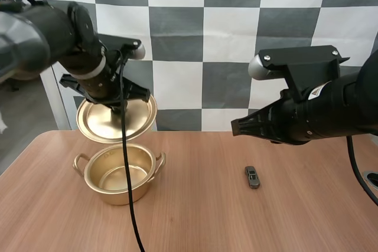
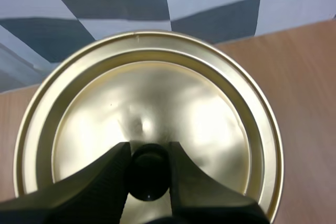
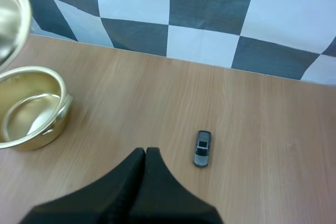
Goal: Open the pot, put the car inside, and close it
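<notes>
A gold pot stands open on the wooden table, nothing inside it; it also lies off to the side of my right gripper. Its gold lid hangs tilted above and behind the pot. My left gripper is shut on the lid's black knob, with the lid's top face spread beyond the fingertips. A small grey toy car lies on the table right of the pot. My right gripper hovers shut above the table, its tips well up and away from the car.
The wooden table stretches bare between pot and car and in front of both. A dark round fitting sits at the table's right edge.
</notes>
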